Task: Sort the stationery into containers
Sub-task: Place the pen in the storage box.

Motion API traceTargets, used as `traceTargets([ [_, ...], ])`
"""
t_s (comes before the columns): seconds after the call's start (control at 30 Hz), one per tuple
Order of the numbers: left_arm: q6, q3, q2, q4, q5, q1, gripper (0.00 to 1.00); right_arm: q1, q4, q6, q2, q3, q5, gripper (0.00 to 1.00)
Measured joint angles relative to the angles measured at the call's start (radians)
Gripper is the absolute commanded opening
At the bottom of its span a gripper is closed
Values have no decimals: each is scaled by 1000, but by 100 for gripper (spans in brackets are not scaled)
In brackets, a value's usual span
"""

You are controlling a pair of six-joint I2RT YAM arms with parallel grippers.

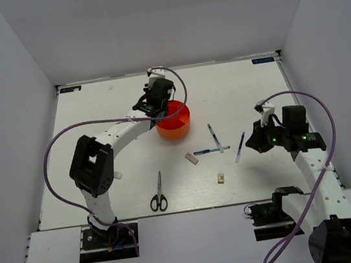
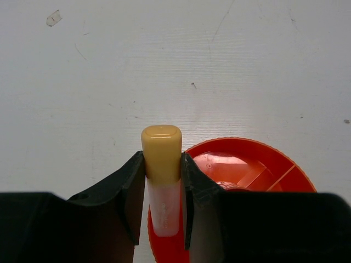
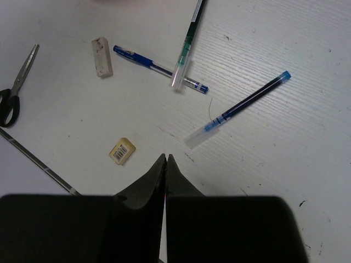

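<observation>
No legible text anywhere — beige cube (image 3: 122,151) carries barcode-style print, too small to read

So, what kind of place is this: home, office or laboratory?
Most likely a robot laboratory test cell. White walls enclose a white table, a left arm and a right arm are bolted at its near edge, and scissors and an orange tub lie as sorting props.

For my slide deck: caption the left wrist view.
Left tool clamps a yellow-capped stick over the orange tub's rim.
</observation>
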Motion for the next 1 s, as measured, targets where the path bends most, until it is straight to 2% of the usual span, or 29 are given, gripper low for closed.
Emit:
traceTargets([
  [0.03,-3,-5,0,1,0,-2,11,0,0,0,0,0,0,0],
  [0.13,-8,-16,0,4,-1,-7,17,0,0,3,0,0,0,0],
  [0.17,-10,-17,0,5,-2,-10,26,0,0,3,0,0,1,0],
  [0.23,-14,-21,0,13,-5,-13,29,0,0,4,0,0,3,0],
  [0.27,-16,-24,0,17,-6,-14,34,0,0,5,0,0,3,0],
  [0.37,-22,-33,0,15,-10,-18,42,0,0,8,0,0,3,0],
  [0.47,-26,-34,-1,14,-19,-18,46,0,0,9,0,0,3,0],
  [0.53,-28,-34,-2,14,-23,-19,54,0,0,10,0,0,3,0],
  [0.7,-33,-34,-10,5,-29,-19,59,0,0,11,0,0,5,0],
  [0.8,-34,-36,-26,-3,-34,-23,57,0,0,11,0,0,6,0],
  [0.83,-34,-40,-35,-5,-39,-26,45,0,0,11,0,0,6,8],
  [0.87,-37,-50,-51,-5,-46,-31,36,0,0,12,0,0,6,46],
  [0.9,-47,-63,-70,-7,-52,-38,24,0,-1,17,0,0,6,67],
  [0.93,-56,-83,-95,-14,-58,-45,7,0,0,16,0,0,9,80],
  [0.97,-64,-103,-128,-36,-68,-51,3,0,0,19,0,0,10,86],
  [1.0,-93,-121,-164,-71,-76,-56,1,0,1,13,-2,0,11,88],
])
